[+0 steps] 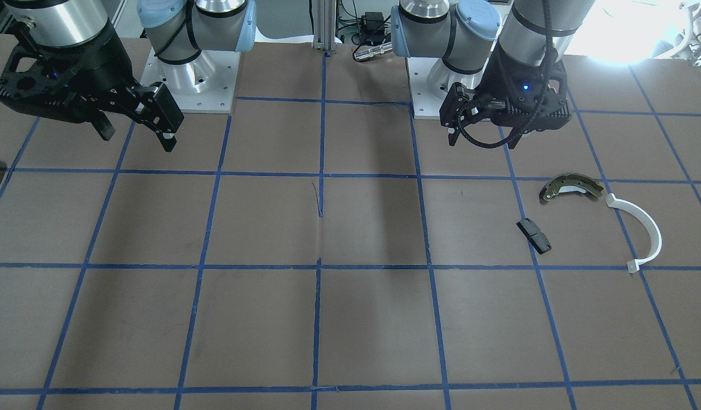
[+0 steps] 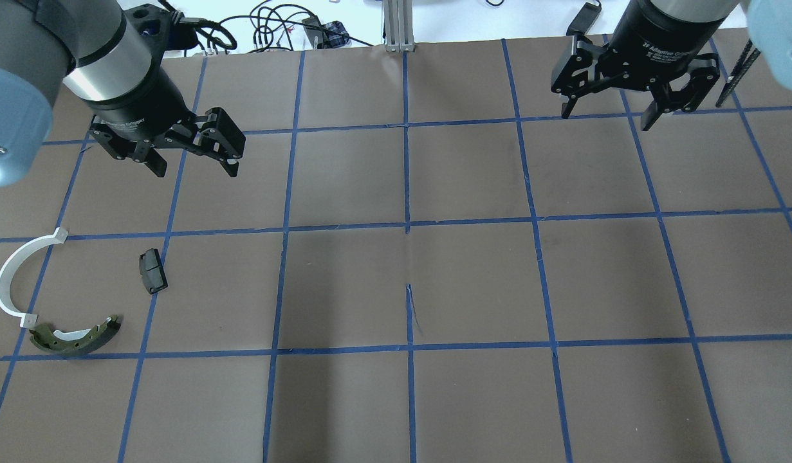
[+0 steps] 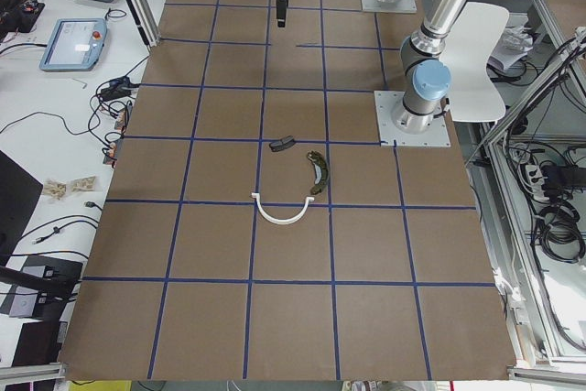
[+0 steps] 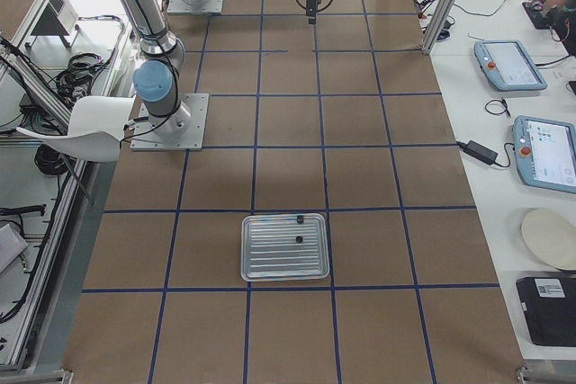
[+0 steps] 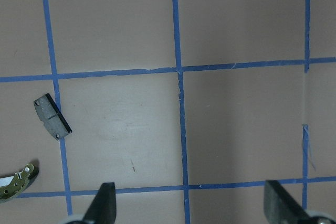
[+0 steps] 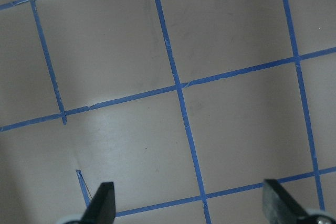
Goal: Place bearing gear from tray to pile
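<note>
While the left hand (image 2: 195,168) and the right hand (image 2: 605,117) hang spread and empty, the bearing gear (image 4: 299,239) seems one of two small dark parts (image 4: 298,218) in the tray (image 4: 270,263), well apart from the pile (image 2: 74,337); being so small, it may slip or be mistaken.

1. Table (image 2: 473,283): brown, crossed by a grid of blue tape lines.
2. Tray (image 4: 270,263): silvery-white, with parallel ribbed lines across its floor.
3. Shoe (image 1: 572,185): olive, white along its inner curve.
4. Half-ring (image 1: 653,228): white.
5. Pad (image 1: 533,235): black.
6. Left gripper (image 2: 196,170) and right gripper (image 2: 605,118): black.
7. Left arm (image 2: 106,61): silver band, pale blue joint cap.
</note>
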Robot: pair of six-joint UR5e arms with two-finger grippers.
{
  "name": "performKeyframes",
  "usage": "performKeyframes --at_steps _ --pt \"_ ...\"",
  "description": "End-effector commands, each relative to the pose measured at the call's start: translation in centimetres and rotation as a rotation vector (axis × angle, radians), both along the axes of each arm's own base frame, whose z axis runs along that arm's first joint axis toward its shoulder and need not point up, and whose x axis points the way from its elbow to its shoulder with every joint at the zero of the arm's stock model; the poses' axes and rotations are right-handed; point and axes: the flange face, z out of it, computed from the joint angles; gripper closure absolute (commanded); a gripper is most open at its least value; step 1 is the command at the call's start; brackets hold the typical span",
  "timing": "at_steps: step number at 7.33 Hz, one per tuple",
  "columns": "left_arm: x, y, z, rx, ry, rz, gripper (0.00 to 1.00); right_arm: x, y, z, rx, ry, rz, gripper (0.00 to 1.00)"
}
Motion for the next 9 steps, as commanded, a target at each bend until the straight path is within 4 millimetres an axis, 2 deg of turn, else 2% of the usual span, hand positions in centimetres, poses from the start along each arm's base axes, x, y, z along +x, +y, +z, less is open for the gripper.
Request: performKeyframes --at_steps 1,3,4,5,6,7,8,9 --pt "0.0 0.2 -0.1 -0.001 0.001 -0.001 0.00 -0.1 -0.1 0.1 -0.004 0.002 0.001 0.00" --pt "0.0 0.3 -0.1 -0.003 0.002 -0.001 0.00 -0.4 -0.2 -0.2 0.005 0.012 0.011 0.00" --pt "0.0 0.4 -0.2 -0.001 0.001 -0.001 0.00 -2.0 -0.4 -0.5 0.017 0.077 0.079 0.00" --pt "0.0 0.3 -0.1 -0.004 0.004 -0.001 0.00 -6.9 -0.7 -0.6 0.049 0.146 0.113 0.00" --pt "0.0 0.3 -0.1 -0.004 0.004 -0.001 0.00 -14.5 -0.3 -0.9 0.110 0.135 0.133 0.00" --pt "-0.1 0.4 -0.3 -0.001 0.007 -0.001 0.00 -22.0 0.5 -1.1 0.135 0.122 0.230 0.00" --pt "-0.1 0.3 -0.1 -0.004 0.008 -0.001 0.00 -29.0 2.1 -1.5 0.146 0.109 0.318 0.00" --pt "-0.2 0.4 -0.3 -0.001 0.009 -0.002 0.00 -35.7 2.8 -3.8 0.164 0.068 0.349 0.00"
